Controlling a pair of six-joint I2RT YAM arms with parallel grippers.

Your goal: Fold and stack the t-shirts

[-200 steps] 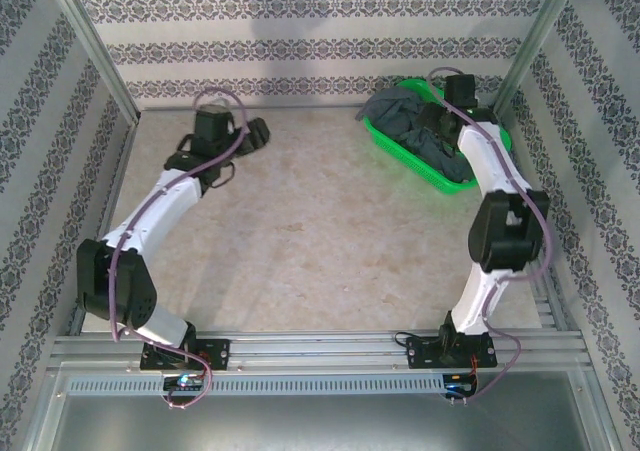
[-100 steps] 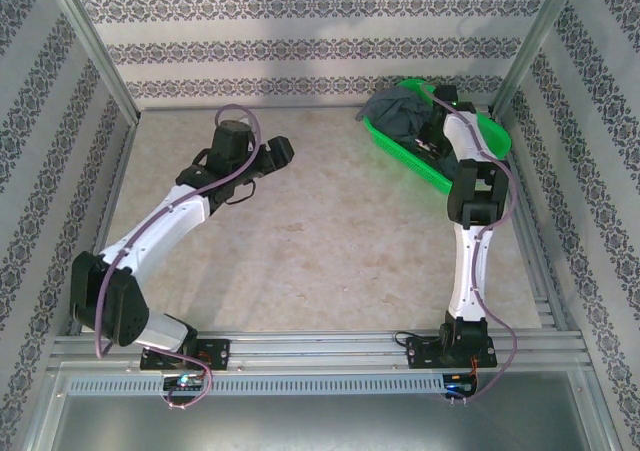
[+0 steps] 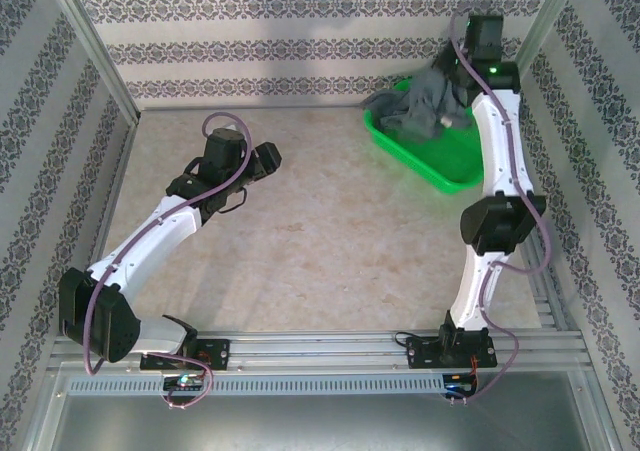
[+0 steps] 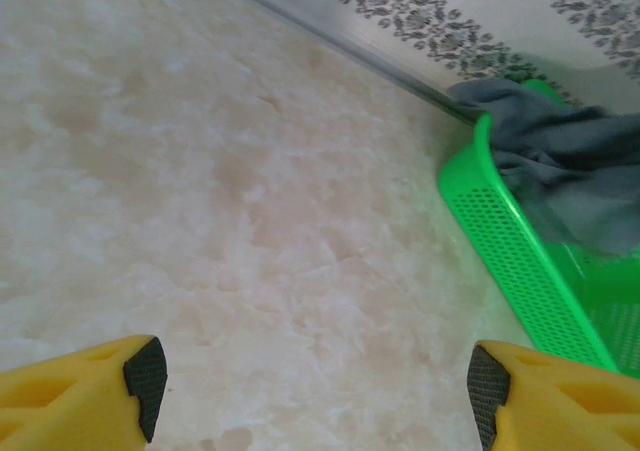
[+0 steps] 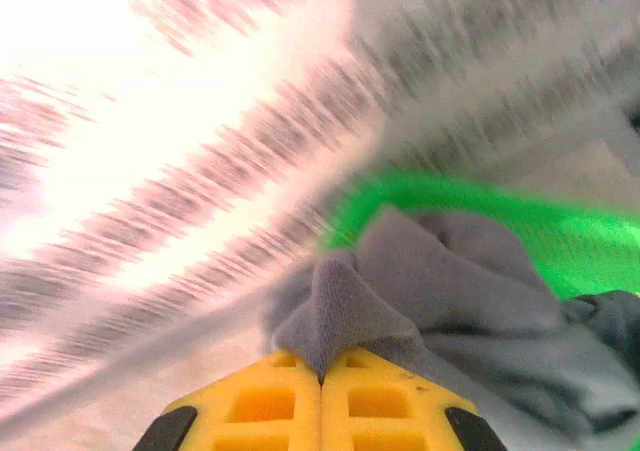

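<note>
Surface: marbled beige tabletop [image 3: 330, 231], bounded by floral-striped walls [image 3: 300, 31].
Right gripper [image 5: 322, 391]: clamped on slate-grey cotton t-shirt [image 5: 450, 281].
Left gripper [image 4: 318, 386]: released.

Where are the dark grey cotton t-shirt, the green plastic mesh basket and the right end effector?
Dark grey cotton t-shirt [image 3: 432, 99], top external view, bunched middle fabric.
Green plastic mesh basket [image 4: 510, 261], left wrist view, perforated side wall.
Right end effector [image 5: 322, 369], right wrist view, between shut fingertips.

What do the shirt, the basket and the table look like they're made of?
Shirt: soft matte grey fabric, probably cotton knit; it bunches in limp folds.
Basket: glossy green plastic; its wall is a moulded mesh of small holes.
Table: smooth beige marbled surface, possibly laminate or stone.
</note>
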